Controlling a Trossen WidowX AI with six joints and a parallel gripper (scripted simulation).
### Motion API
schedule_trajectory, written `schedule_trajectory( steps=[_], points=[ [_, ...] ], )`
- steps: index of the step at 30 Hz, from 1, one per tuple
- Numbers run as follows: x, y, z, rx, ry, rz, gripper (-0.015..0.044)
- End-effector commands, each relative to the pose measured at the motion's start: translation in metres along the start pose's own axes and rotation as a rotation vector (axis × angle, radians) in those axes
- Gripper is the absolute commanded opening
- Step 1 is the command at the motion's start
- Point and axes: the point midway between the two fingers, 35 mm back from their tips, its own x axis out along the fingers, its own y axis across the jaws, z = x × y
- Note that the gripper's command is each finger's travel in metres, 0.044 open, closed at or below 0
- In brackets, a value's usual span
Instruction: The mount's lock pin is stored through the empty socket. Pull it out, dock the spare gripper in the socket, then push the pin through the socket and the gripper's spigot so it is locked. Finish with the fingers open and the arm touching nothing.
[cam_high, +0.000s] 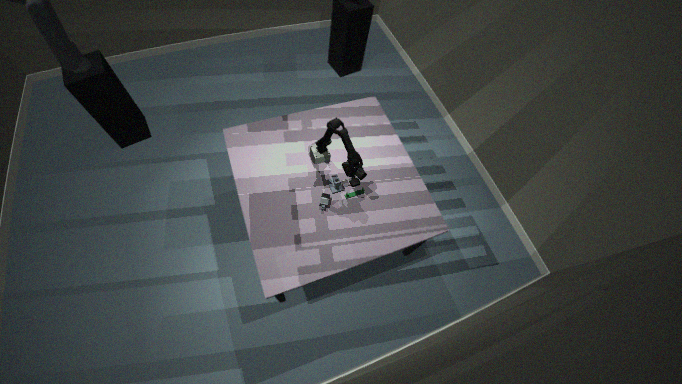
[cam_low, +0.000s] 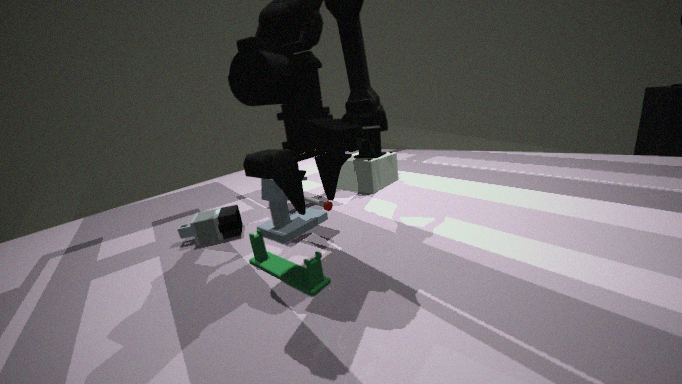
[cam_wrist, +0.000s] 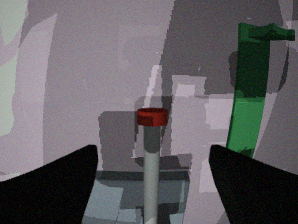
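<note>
The lock pin, a pale rod with a red head (cam_low: 327, 205) (cam_wrist: 152, 117), sticks out from the blue-grey mount (cam_high: 336, 185) (cam_low: 281, 212) (cam_wrist: 104, 197). My gripper (cam_low: 316, 206) (cam_wrist: 154, 153) is open. Its fingers stand on either side of the pin's rod, apart from it in the wrist view, with the red head beyond the fingertips. In the exterior view the near finger and the gripper body hide the upper mount and most of the rod. The spare gripper (cam_high: 325, 201) (cam_low: 206, 227), grey with a black end, lies on its side on the table beside the mount.
A green cradle (cam_high: 355, 193) (cam_low: 282, 267) (cam_wrist: 247, 120) with two upright ends stands on the pink table (cam_high: 270, 270) near the mount. The arm's pale base block (cam_high: 320, 157) (cam_low: 384, 172) is behind the mount in the exterior view. Striped shadows cross the table.
</note>
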Motion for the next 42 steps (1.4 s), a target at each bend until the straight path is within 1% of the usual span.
schedule_trajectory(
  steps=[1, 9, 15, 26, 27, 37, 42],
  points=[
    [0.008, 0.001, 0.0, 0.003, -0.003, 0.004, 0.03],
    [0.021, 0.002, 0.0, 0.003, -0.003, 0.004, 0.03],
    [0.022, 0.002, 0.0, 0.003, -0.003, 0.004, 0.03],
    [0.022, 0.002, 0.0, 0.003, -0.003, 0.004, 0.0011],
    [0.022, 0.002, 0.0, 0.003, -0.003, 0.004, 0.0],
    [0.022, 0.002, 0.0, 0.003, -0.005, 0.004, 0.0],
    [0.018, 0.001, 0.002, 0.001, -0.059, 0.004, 0.0]
  ],
)
